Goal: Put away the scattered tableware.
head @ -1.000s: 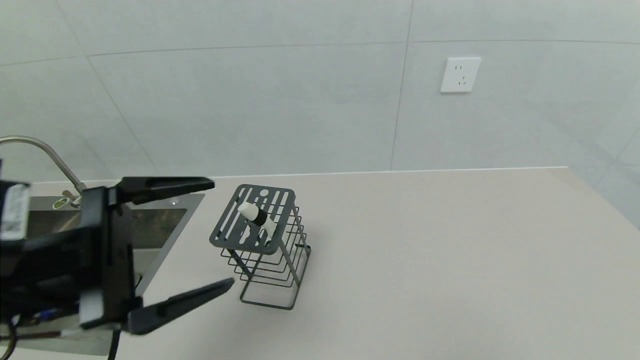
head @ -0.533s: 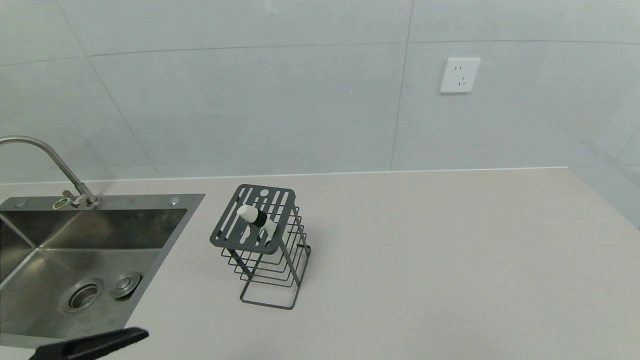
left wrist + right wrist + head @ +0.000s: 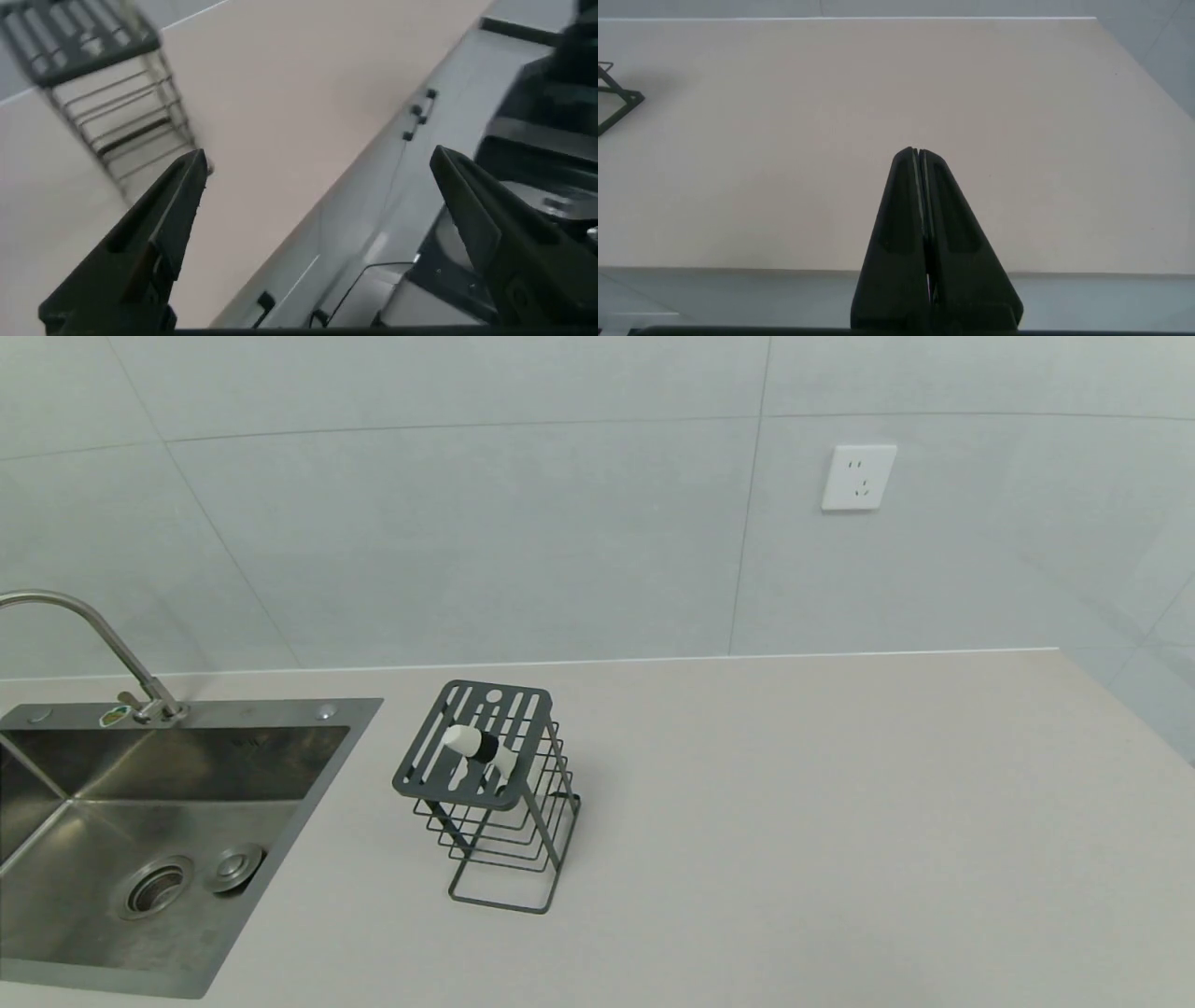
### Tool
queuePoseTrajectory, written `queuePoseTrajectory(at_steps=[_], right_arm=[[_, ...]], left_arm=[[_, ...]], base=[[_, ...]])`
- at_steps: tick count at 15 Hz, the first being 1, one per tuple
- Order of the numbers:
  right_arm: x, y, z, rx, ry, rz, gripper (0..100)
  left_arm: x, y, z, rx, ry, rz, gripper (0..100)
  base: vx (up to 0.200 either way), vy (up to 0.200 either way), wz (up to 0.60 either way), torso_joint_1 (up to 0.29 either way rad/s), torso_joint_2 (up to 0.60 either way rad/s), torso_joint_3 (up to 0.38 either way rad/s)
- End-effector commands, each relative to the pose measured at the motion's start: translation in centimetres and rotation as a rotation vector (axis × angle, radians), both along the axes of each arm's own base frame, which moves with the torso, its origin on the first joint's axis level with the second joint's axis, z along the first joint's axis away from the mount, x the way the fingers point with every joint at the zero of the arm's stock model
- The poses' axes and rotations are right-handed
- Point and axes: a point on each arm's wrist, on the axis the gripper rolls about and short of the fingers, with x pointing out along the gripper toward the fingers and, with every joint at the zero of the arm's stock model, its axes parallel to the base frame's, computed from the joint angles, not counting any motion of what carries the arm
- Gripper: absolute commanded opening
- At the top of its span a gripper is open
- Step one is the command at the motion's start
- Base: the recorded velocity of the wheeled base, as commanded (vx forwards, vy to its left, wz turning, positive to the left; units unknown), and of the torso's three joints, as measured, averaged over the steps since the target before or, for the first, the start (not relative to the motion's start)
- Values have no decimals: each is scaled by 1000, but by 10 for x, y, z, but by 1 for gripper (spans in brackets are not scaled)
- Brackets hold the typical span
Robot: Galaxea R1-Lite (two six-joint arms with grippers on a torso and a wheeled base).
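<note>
A dark wire cutlery rack [image 3: 493, 795] stands on the beige counter [image 3: 794, 821] just right of the sink. A white utensil handle with a black band [image 3: 478, 747] sticks out of a slot in the rack's top plate. In the left wrist view my left gripper [image 3: 318, 177] is open and holds nothing; it hangs over the counter's front edge, with the rack [image 3: 98, 75] farther off. My right gripper [image 3: 919, 159] is shut and empty, low by the counter's front edge with the bare counter [image 3: 878, 84] beyond it.
A steel sink [image 3: 121, 831] with a curved tap [image 3: 93, 635] fills the counter's left end. A tiled wall with a white socket [image 3: 859, 476] backs the counter. Cabinet fronts with small handles [image 3: 416, 112] show below the counter edge.
My left arm has pulled back and down out of the head view, from beside the rack a second ago. The rack and utensil have not moved.
</note>
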Motion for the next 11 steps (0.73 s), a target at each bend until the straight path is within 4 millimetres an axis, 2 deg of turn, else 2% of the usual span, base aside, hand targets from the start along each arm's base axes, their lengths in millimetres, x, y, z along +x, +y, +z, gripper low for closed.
queuePoseTrajectory(at_steps=[1, 4, 5, 6, 11], right_arm=[[0, 0, 0, 21, 1, 1, 0], [0, 0, 0, 18, 1, 2, 0], [0, 0, 0, 20, 1, 2, 0], [0, 0, 0, 18, 1, 2, 0], [0, 0, 0, 20, 1, 1, 0]], left_arm=[[-2, 3, -5, -25, 6, 244, 100], [-3, 5, -9, 32, -5, 517, 100], [-9, 4, -10, -1, -76, 578, 100], [-9, 6, -11, -18, -67, 621, 100], [-9, 6, -11, -33, -59, 640, 100]], base=[[0, 0, 0, 0, 0, 0], [0, 0, 0, 0, 0, 0], [0, 0, 0, 0, 0, 0], [0, 0, 0, 0, 0, 0], [0, 0, 0, 0, 0, 0]])
